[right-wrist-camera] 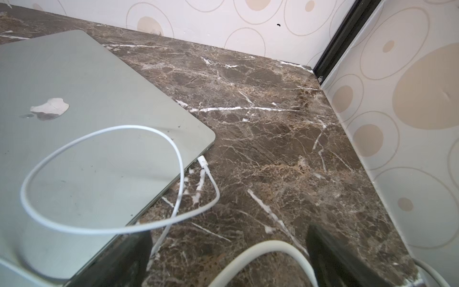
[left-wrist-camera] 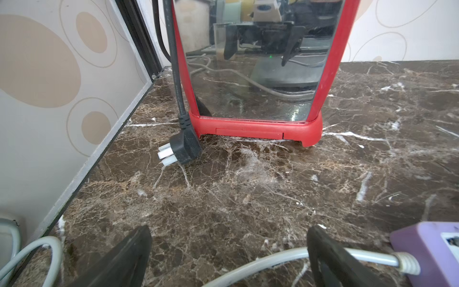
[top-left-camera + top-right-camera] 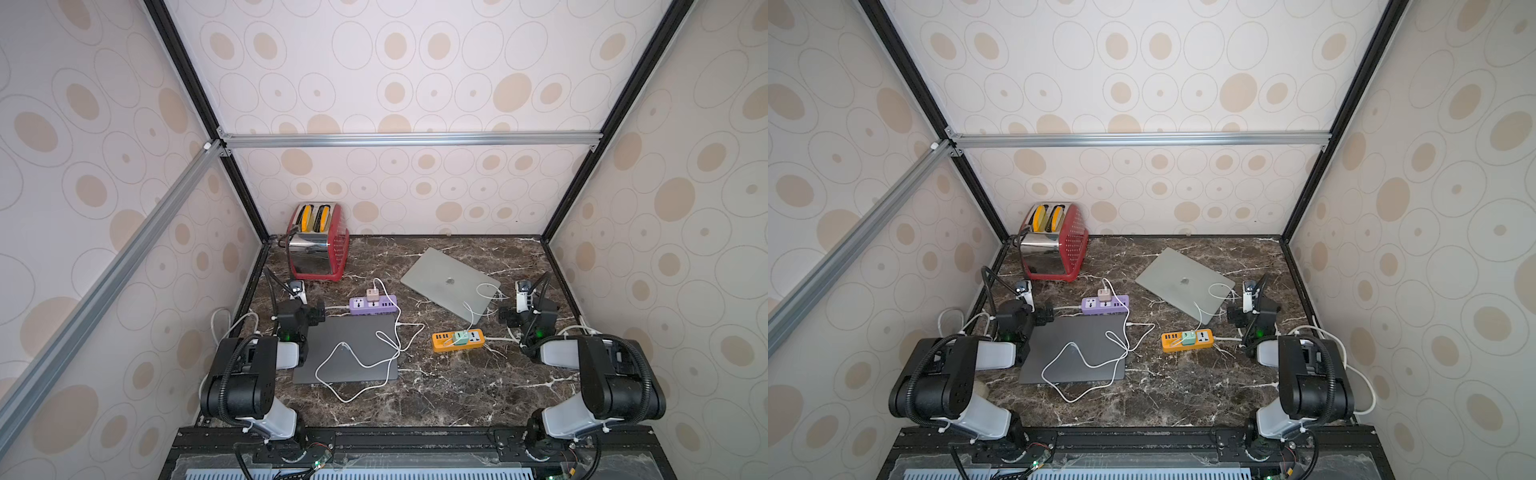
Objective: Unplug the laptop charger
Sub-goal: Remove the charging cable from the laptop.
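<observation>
The green charger (image 3: 460, 337) sits in the orange strip (image 3: 477, 340), right of centre; its cable (image 1: 131, 127) loops to the silver laptop (image 3: 449, 282). The right wrist view shows the connector (image 1: 202, 162) at the laptop's edge and the Apple logo (image 1: 49, 108). The right gripper (image 1: 229, 238) and left gripper (image 2: 229, 233) both gape, empty.

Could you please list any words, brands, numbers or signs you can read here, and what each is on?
No words or numbers are legible.
Apple logo, without lettering: lid of the closed silver laptop.
Small white label on the purple plastic power strip: too blurred to read.
</observation>
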